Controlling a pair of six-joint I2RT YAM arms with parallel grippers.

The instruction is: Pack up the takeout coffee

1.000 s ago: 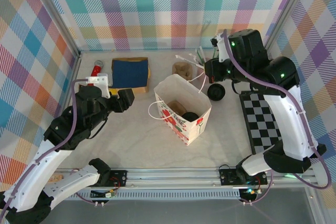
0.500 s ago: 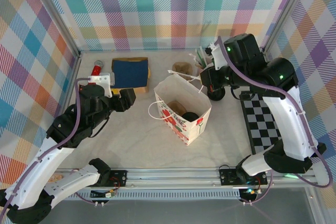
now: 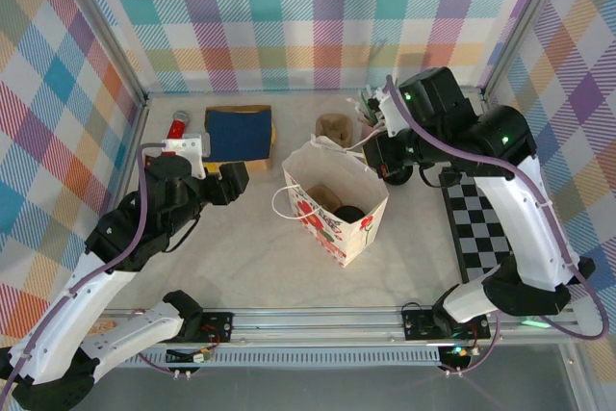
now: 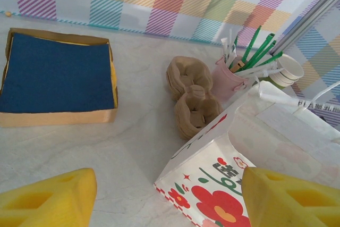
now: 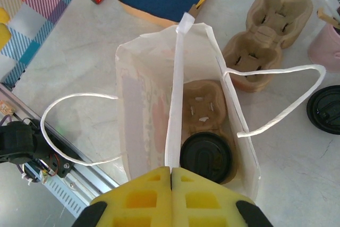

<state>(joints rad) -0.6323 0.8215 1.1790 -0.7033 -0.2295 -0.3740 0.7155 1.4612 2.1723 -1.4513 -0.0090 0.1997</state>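
The counter (image 3: 241, 257) carries a white paper bag (image 3: 337, 233), standing open. Left of the bag, the left claw (image 3: 231, 180) hangs released, its pads apart. Over the bag's mouth, the right claw (image 5: 171, 176) is clenched tight. Inside the bag, a pulp carrier (image 5: 199, 104) holds the black-lidded takeout coffee (image 5: 206, 158).

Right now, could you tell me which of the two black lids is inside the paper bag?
The black lid seated in the brown carrier, between the bag's walls; the other lid lies outside on the table.
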